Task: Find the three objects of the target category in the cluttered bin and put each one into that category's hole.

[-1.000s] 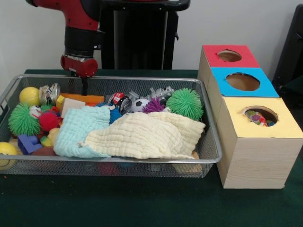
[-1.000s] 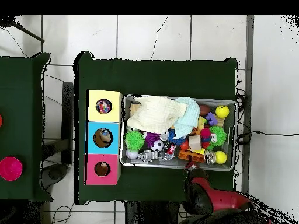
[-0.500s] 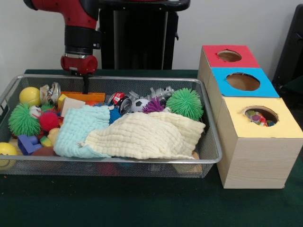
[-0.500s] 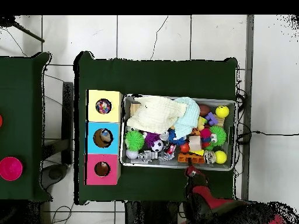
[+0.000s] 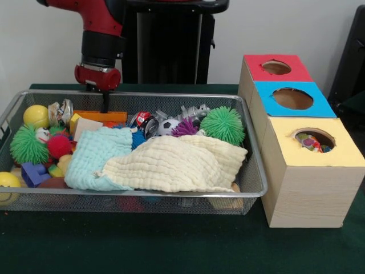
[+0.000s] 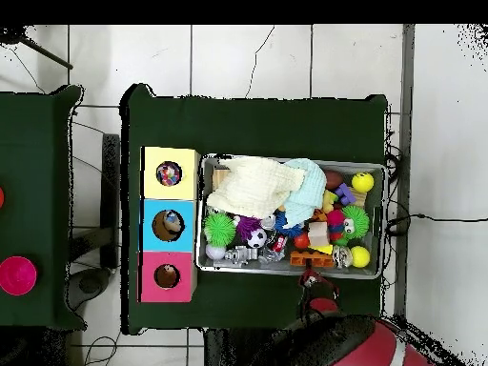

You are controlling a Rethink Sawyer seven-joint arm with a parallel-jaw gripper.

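Note:
The silver wire-mesh bin (image 5: 258, 171) (image 6: 385, 221) is full of toys and cloths. No polka-dot cloth shows among them. Polka-dot fabric shows inside the round hole (image 5: 313, 138) (image 6: 169, 173) of the yellow-topped box (image 5: 331, 160). My gripper (image 5: 104, 101) hangs from the red and black arm at the bin's far rim, left of centre, above an orange block (image 5: 105, 117). In the overhead view the gripper (image 6: 309, 278) reaches over the bin's lower rim. Nothing shows in it.
A cream cloth (image 5: 177, 162) and a pale blue cloth (image 5: 94, 157) cover the bin's middle. Green spiky balls (image 5: 222, 124), yellow balls (image 5: 35, 115), a toy football and blocks lie around them. The blue-topped box (image 5: 292, 99) and the red-topped box (image 5: 276, 67) stand beyond the yellow one.
The arm has shifted slightly to the right in the front view and the gripper has turned a little, almost in place. The bin's contents have not moved, except the orange block, which has shifted slightly.

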